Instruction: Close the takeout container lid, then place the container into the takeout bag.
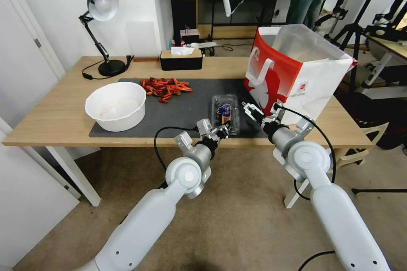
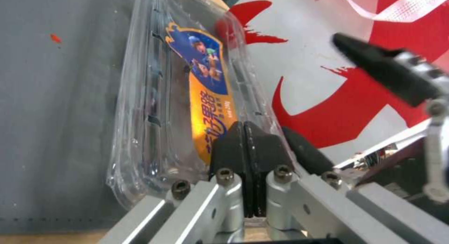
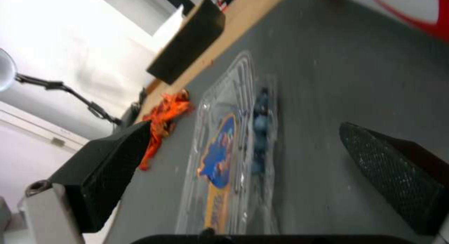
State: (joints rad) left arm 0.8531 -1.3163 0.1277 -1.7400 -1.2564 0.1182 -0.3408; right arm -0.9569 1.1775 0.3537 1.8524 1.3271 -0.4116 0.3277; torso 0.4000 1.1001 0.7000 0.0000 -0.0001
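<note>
Here we see the takeout container (image 1: 226, 112) lying on the dark mat (image 1: 186, 108), just left of the takeout bag (image 1: 296, 72). Our left gripper (image 2: 243, 142) has its fingers pressed together at the container's near edge, against the labelled lid (image 2: 206, 96). Our right gripper (image 1: 253, 113) hovers spread wide and empty between container and bag.

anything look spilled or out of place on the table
Yes. A loose heap of red scraps lies directly on the dark mat to the right of the white bowl, not in it. A stray red fleck sits on the mat near the takeout container. Nothing else stands out.
</note>
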